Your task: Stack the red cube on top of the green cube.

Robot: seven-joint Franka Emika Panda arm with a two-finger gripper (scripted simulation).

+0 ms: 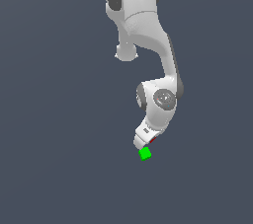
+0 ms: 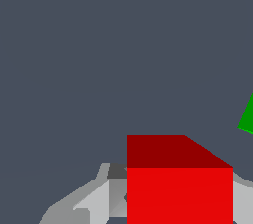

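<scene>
Gripper [image 1: 147,144] clamped on red cube [image 2: 179,188] | carried near green cube [image 1: 145,154] for stacking | not yet aligned above it

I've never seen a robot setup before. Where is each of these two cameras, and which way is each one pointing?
Exterior view: off the arm, apparently looking down from high up on the grey floor; shows the white arm, its gripper and the green cube.
Wrist view: mounted on the wrist, looking out along the gripper; shows the red cube filling the foreground, grey finger parts beside it, and an edge of the green cube.
Shared: both show the green cube; red is only a sliver in the exterior view.
</scene>
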